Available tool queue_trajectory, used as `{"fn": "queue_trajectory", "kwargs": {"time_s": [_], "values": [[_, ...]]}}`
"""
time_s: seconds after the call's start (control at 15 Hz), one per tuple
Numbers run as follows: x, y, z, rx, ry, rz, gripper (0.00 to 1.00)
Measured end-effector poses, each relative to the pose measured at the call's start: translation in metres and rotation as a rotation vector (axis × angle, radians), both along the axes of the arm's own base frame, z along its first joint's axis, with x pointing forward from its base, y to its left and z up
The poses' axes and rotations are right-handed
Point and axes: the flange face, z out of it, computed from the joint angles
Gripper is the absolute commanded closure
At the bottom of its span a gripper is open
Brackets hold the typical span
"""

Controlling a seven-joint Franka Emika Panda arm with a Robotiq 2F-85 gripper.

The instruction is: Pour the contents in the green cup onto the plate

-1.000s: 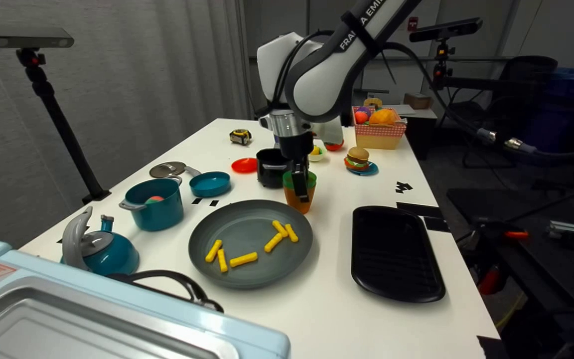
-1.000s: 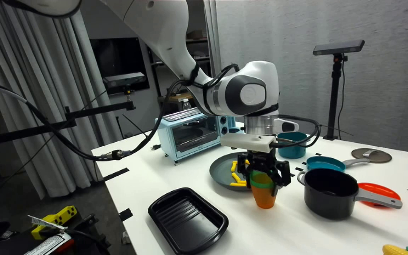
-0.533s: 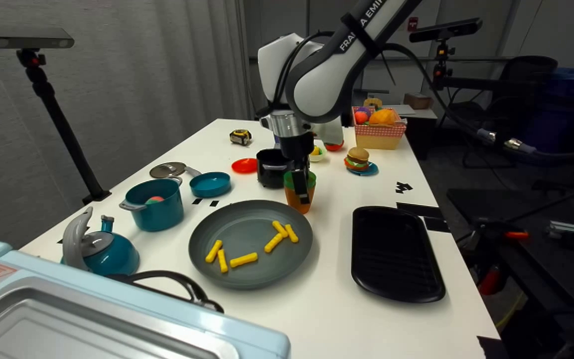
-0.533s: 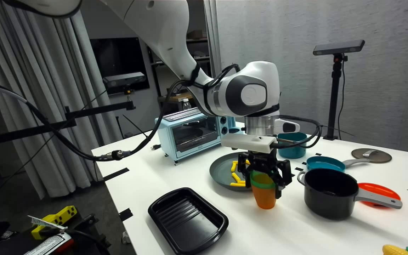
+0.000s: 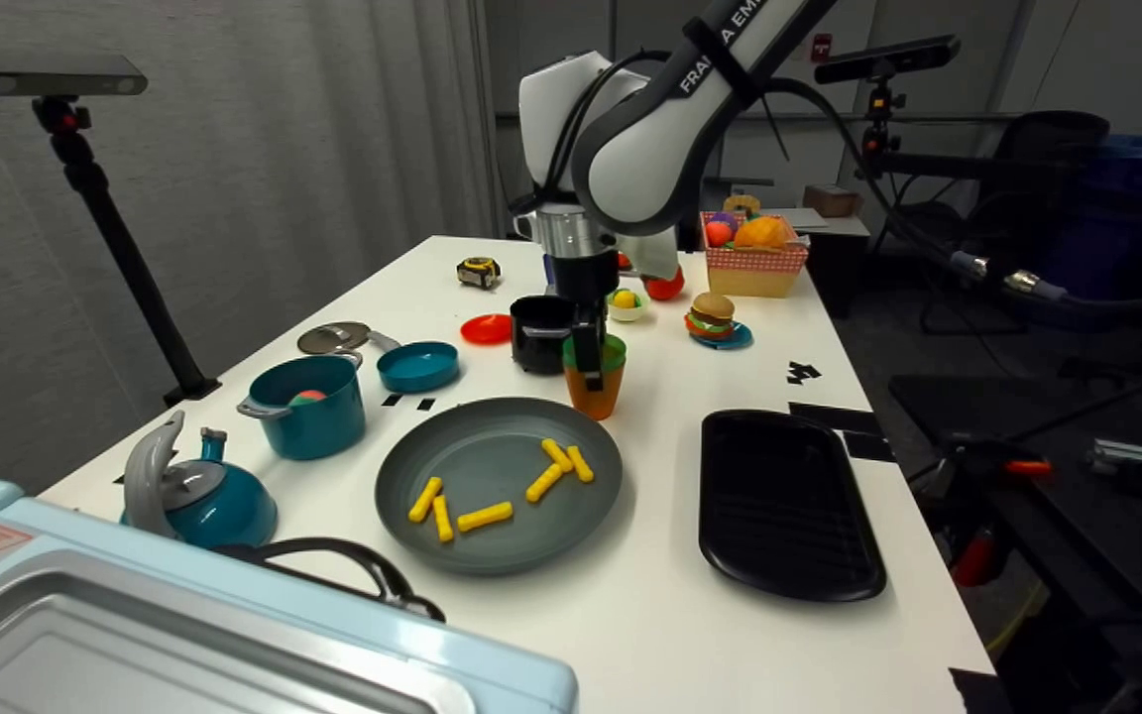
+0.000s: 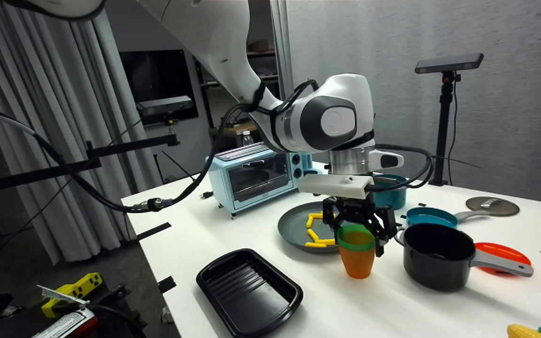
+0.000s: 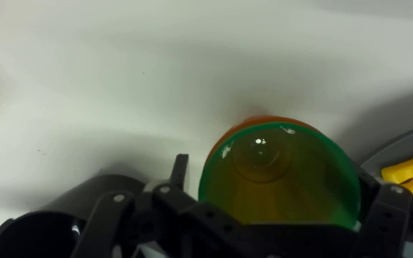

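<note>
Yellow pieces (image 5: 543, 483) on plate (image 5: 492, 456). Claw (image 6: 358, 245) spread wide astride green cup (image 7: 278, 172), gripping nothing; I'd best rise straight, not nudging it.

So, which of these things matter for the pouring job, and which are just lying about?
For the pouring:
gripper, open around the green cup
plate
yellow sticks, lying on the plate

Just lying about:
orange cup, with the green cup inside it
tray
kettle
burger
toaster oven
saucepan
teal pot
basket
tape measure
</note>
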Motion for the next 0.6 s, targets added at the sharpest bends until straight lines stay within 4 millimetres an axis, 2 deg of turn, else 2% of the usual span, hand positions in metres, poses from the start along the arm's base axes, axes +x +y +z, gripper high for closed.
{"fn": "queue_trajectory", "kwargs": {"time_s": [0.27, 0.6], "values": [[0.001, -0.007, 0.017, -0.014, -0.028, -0.009, 0.0], [-0.004, -0.005, 0.047, -0.019, -0.069, -0.007, 0.0]]}}
